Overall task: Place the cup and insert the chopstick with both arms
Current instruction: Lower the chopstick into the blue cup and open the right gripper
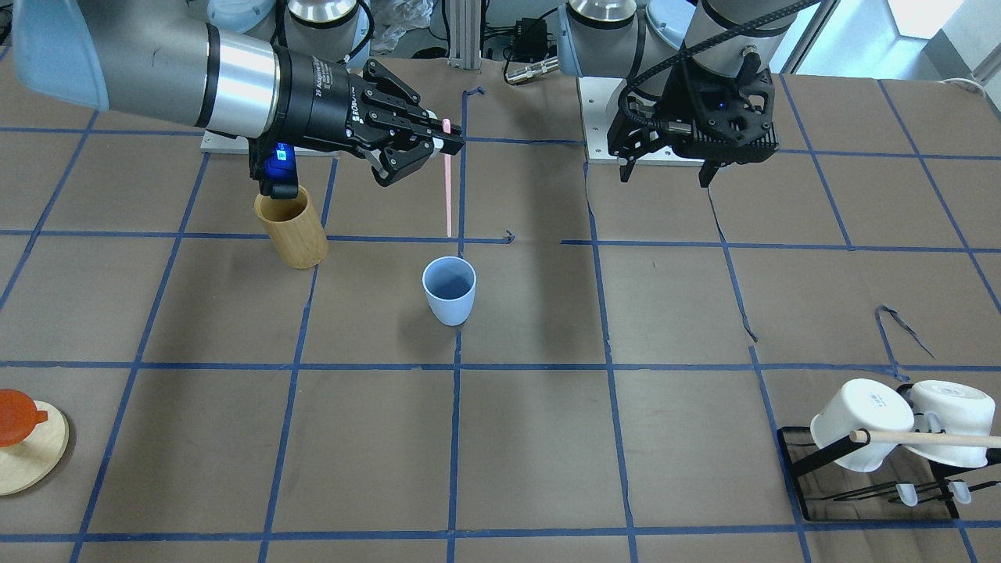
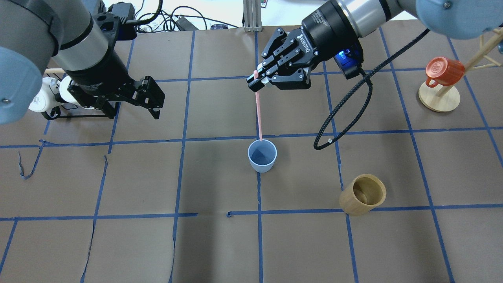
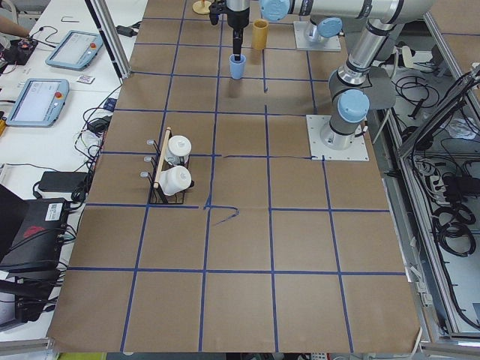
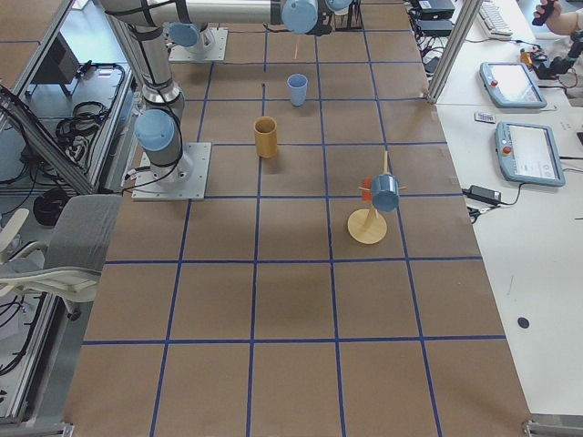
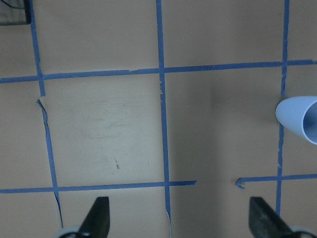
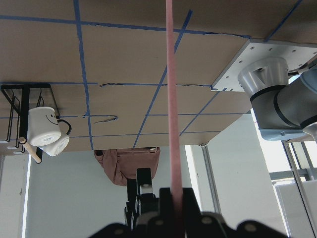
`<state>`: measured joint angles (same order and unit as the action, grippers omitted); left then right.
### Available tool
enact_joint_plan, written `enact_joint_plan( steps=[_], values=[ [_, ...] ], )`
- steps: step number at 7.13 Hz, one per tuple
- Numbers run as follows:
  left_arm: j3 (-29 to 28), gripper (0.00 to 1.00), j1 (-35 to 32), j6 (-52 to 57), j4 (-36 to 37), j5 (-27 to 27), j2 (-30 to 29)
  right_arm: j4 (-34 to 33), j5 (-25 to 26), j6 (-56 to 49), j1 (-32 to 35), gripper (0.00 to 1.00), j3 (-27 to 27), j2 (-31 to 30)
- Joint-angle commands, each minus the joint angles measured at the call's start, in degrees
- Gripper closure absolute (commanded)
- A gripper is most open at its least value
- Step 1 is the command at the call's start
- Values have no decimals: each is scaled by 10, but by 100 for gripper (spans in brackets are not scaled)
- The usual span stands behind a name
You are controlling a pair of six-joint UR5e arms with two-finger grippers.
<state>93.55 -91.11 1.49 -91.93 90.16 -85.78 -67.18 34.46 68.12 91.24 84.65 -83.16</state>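
Two arms are sharing the overhead frame. At left, the left gripper [image 2: 134,113] is hanging spread wide and empty. At centre, the cup [image 2: 262,156] is standing upright, with the chopstick [image 2: 258,114] dangling above its far rim, pinched by the right gripper [image 2: 256,81]. Release is beginning, I'd judge; next comes the drop into the cup.

My right arm stretches in from its side with the wrist lying almost level. My right gripper [image 2: 256,79] points across toward my left, its two fingertips pinched on the top end of the chopstick [image 2: 258,114], which hangs straight down from them. My left arm sits off on its own side with the wrist aimed downward, and my left gripper [image 5: 181,222] hangs there with jaws spread wide and empty.
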Motion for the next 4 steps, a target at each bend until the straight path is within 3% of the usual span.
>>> enact_joint_plan(
  steps=[1, 3, 4],
  values=[
    [-1, 0, -1, 0, 0, -1, 0, 0, -1, 0, 0, 61, 1, 0],
    [-1, 0, 0, -1, 0, -1, 0, 0, -4, 4, 0, 27, 1, 0],
    [-2, 0, 0, 0, 0, 0, 0, -1, -4, 4, 0, 26, -3, -1]
  ],
)
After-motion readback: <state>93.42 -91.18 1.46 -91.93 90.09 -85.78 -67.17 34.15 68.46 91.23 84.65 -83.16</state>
